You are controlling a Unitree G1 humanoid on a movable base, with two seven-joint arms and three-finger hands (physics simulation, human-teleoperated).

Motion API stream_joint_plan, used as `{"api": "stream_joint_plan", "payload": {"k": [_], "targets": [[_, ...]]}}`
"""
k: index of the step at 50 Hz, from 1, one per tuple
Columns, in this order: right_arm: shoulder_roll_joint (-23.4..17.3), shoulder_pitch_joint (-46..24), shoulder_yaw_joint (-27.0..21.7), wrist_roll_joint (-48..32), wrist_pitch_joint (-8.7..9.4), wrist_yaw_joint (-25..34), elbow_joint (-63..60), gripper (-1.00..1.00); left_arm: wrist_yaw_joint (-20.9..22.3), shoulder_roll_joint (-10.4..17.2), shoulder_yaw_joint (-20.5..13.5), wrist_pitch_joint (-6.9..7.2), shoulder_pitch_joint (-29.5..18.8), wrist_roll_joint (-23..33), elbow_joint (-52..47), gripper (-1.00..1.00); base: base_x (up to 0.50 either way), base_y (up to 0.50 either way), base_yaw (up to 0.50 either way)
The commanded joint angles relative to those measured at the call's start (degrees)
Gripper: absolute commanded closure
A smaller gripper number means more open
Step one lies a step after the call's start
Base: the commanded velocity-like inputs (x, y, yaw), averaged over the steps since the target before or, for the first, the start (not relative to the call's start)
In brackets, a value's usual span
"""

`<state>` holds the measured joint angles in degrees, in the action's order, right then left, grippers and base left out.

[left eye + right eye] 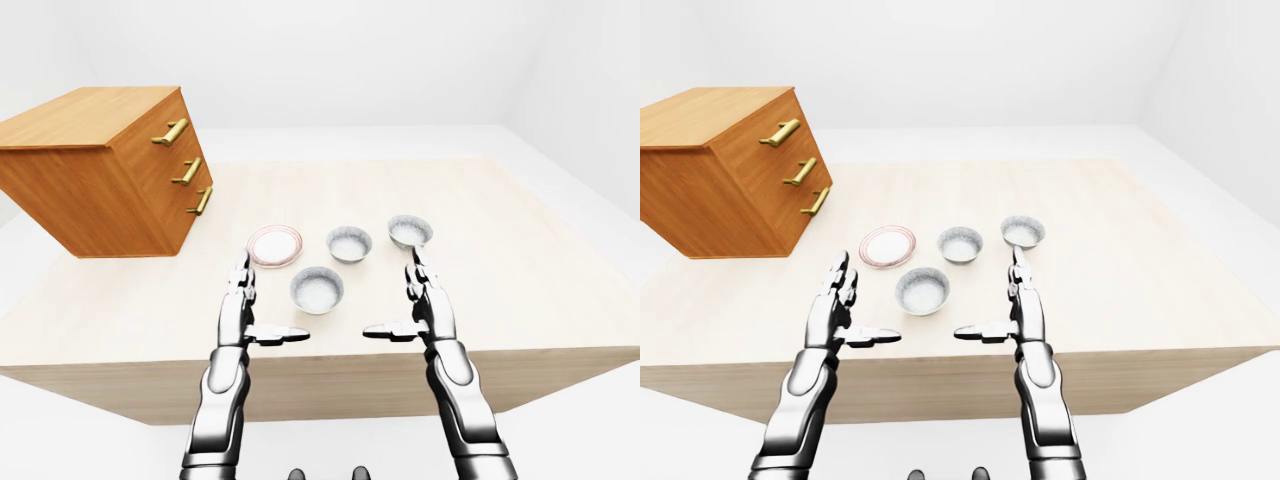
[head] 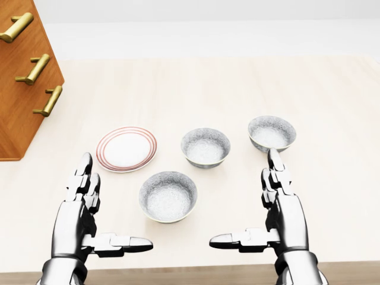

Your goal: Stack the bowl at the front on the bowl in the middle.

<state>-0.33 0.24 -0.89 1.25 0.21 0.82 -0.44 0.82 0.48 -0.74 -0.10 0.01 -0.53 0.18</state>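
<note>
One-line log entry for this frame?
phase: pre-grasp | left robot hand: open, empty | right robot hand: open, empty | front bowl: untouched, between both hands | middle bowl: empty, nothing stacked

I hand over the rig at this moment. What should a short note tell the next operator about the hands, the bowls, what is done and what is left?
Left hand: open and empty, left of the front bowl in the head view, not touching it.
Right hand: open and empty, right of that bowl, also apart from it.
Front bowl: upright on the table, nearest the view's bottom edge.
Middle bowl: upright, above and slightly right of the front bowl, between the plate and the third bowl.
Done: nothing stacked yet.
Left: grasp the front bowl, lift it, set it into the middle bowl.
</note>
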Motion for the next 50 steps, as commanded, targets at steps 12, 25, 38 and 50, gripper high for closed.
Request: {"api": "stream_joint_plan", "payload": {"k": [12, 25, 38, 50], "targets": [[-0.3, 2.0, -0.4, 1.1, -1.24, 1.9, -0.8, -1.0, 1.5, 0.2, -0.4, -1.15, 1.7, 0.4, -0.2, -1.0, 0.0, -0.02, 0.0], [-0.2, 2.0, 0.0, -0.2, -1.32, 1.7, -1.2, -1.0, 1.8, 0.1, -0.1, -1.29, 2.8, 0.6, -1.5, -1.0, -0.03, -0.5, 0.0], [0.1, 2.4, -0.1, 0.1, -1.3, 1.3, -4.8, -1.0, 1.9, 0.1, -0.5, 0.64, 4.1, 0.1, -6.3, -1.0, 0.0, 0.0, 0.0], [1.0, 1.7, 0.2, 7.6, 4.79, -4.2, -19.9, -1.0, 2.9, -0.1, -0.7, 5.1, 8.7, -0.9, -21.8, -1.0, 0.0, 0.0, 0.0]]}}
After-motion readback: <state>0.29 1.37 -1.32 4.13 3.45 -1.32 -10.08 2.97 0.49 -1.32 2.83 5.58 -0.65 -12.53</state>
